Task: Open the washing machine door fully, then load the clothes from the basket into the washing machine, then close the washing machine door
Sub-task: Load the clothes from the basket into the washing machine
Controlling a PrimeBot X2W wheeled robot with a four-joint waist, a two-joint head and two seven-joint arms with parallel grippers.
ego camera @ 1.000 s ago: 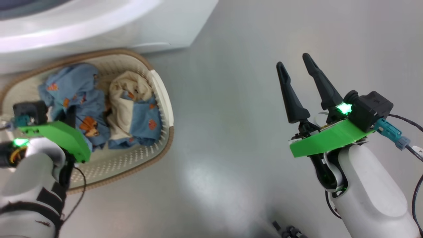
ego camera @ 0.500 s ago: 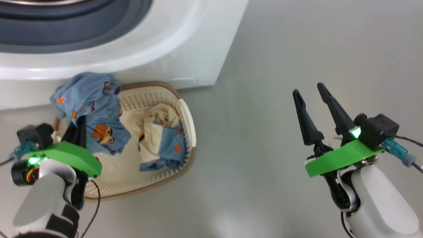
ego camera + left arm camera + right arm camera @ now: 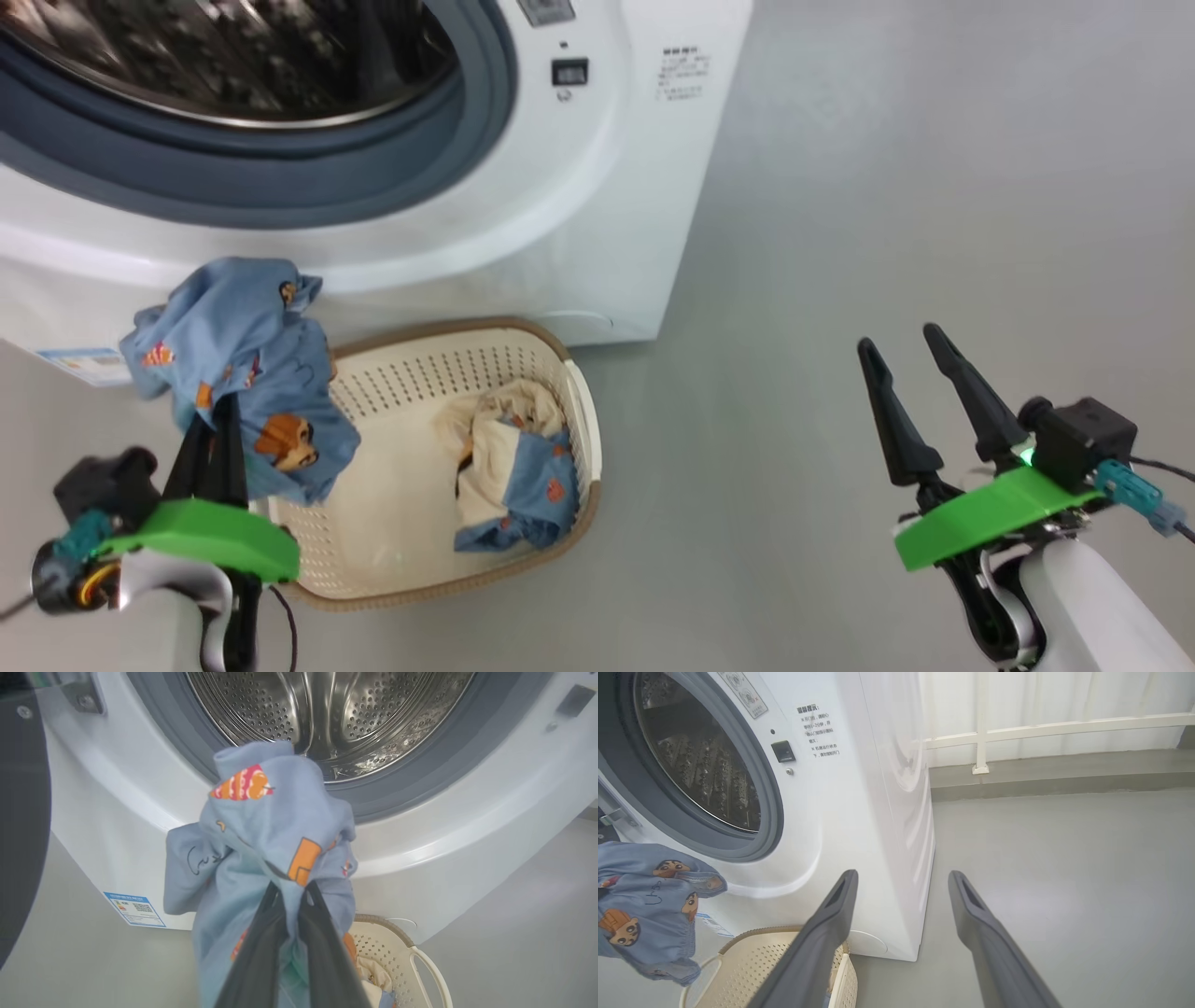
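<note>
The washing machine (image 3: 597, 187) stands open, its steel drum (image 3: 327, 714) bare. The washing machine door (image 3: 21, 812) is swung wide, a black edge at the left of the left wrist view. My left gripper (image 3: 217, 415) is shut on a light-blue piece of the clothes (image 3: 233, 364), which hangs above the left end of the basket (image 3: 579, 439), just below the drum's rim (image 3: 261, 826). More clothes (image 3: 509, 457), cream and blue, lie in the basket's right half. My right gripper (image 3: 896, 341) is open and empty over the floor, well right of the basket.
Grey floor (image 3: 887, 187) spreads to the right of the machine. A white railing (image 3: 1041, 725) and a low kerb run along the far side in the right wrist view. A blue label (image 3: 135, 909) sits low on the machine's front.
My left gripper has lifted the blue garment out of the basket and up toward the drum opening. The head view has tilted up, so more of the machine shows. My right gripper stays open.
</note>
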